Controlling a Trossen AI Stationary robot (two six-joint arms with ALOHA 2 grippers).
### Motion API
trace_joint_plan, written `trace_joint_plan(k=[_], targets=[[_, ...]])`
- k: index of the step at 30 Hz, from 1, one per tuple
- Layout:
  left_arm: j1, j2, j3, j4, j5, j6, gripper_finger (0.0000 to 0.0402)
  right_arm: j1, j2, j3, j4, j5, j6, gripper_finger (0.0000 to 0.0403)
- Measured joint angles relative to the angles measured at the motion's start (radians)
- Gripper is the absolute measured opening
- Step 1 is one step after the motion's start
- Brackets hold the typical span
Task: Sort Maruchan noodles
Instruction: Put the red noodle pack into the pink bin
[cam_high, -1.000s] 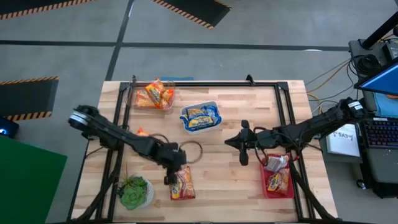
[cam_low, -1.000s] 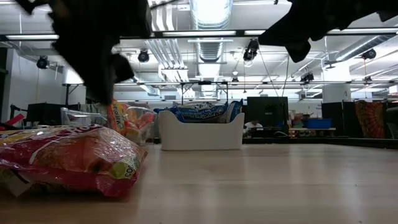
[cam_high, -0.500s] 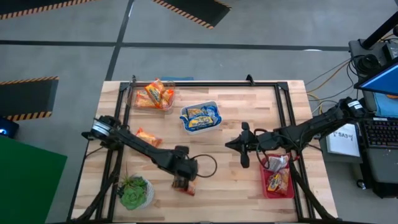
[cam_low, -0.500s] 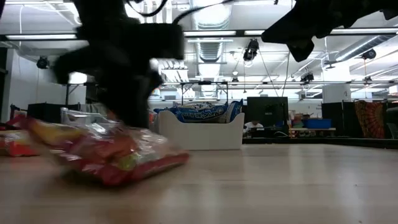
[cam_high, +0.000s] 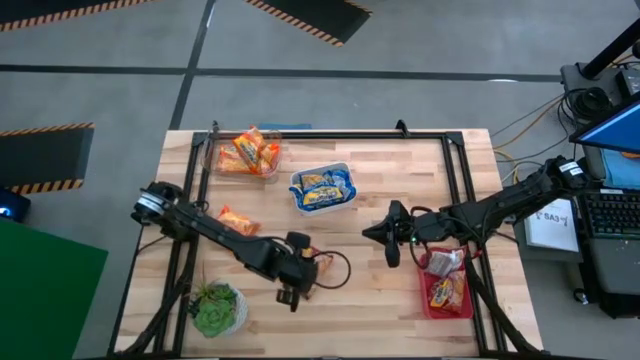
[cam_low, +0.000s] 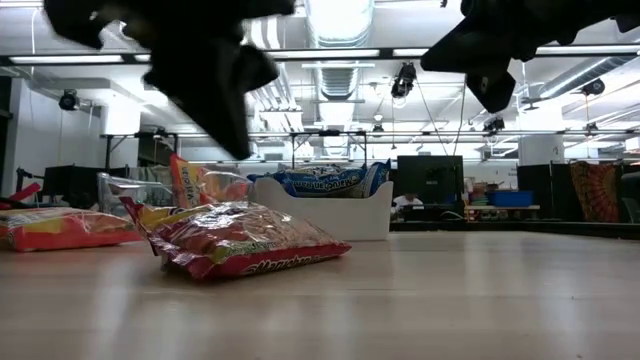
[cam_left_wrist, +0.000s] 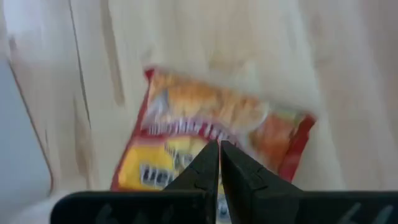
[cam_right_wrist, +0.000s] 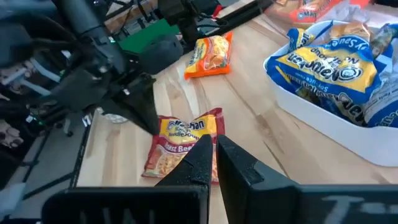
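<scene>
A red-pink noodle packet (cam_right_wrist: 183, 146) lies flat on the table near the middle; it also shows in the low view (cam_low: 240, 245) and the left wrist view (cam_left_wrist: 205, 124). My left gripper (cam_left_wrist: 219, 148) is shut and hangs just above it, clear of it in the low view (cam_low: 230, 120). An orange packet (cam_high: 238, 220) lies on the table to the left. My right gripper (cam_right_wrist: 214, 146) is shut and empty, held above the table right of centre (cam_high: 368, 232).
A clear bin (cam_high: 245, 152) with orange packets stands at the far left. A white bin (cam_high: 322, 187) with blue packets stands at the far centre. A pink bin (cam_high: 445, 285) with packets is at the near right, and a potted plant (cam_high: 218, 308) at the near left.
My left gripper has gone toward the near right, come down onto the red-pink packet, then risen clear of it. The packet tipped up and shifted away from the near edge; it now lies flat farther in on the table.
</scene>
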Motion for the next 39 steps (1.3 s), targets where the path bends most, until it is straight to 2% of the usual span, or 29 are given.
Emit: trace_joint_plan(k=[5, 8, 14, 19, 26, 32, 39], targets=[[-0.022, -0.003, -0.084, -0.024, 0.017, -0.081, 0.0000, 0.000, 0.015, 0.000, -0.011, 0.000, 0.044, 0.0015], [-0.032, -0.003, -0.136, -0.014, 0.025, -0.127, 0.0000, 0.000, 0.058, 0.000, -0.010, -0.003, 0.081, 0.0032], [-0.026, -0.002, -0.223, 0.103, 0.018, -0.171, 0.0000, 0.000, 0.196, 0.051, -0.025, -0.013, 0.139, 0.0113], [-0.019, 0.002, -0.265, 0.207, 0.013, -0.191, 0.0000, -0.021, 0.307, 0.131, -0.027, -0.083, 0.178, 0.0193], [-0.019, 0.003, -0.290, 0.214, -0.050, -0.240, 0.0000, -0.074, 0.432, 0.228, -0.023, -0.193, 0.184, 0.0282], [-0.019, 0.003, -0.318, 0.251, -0.073, -0.273, 0.0000, -0.118, 0.530, 0.274, -0.023, -0.255, 0.206, 0.0329], [-0.018, 0.003, -0.323, 0.272, -0.098, -0.281, 0.0000, -0.138, 0.654, 0.341, -0.021, -0.270, 0.177, 0.0349]])
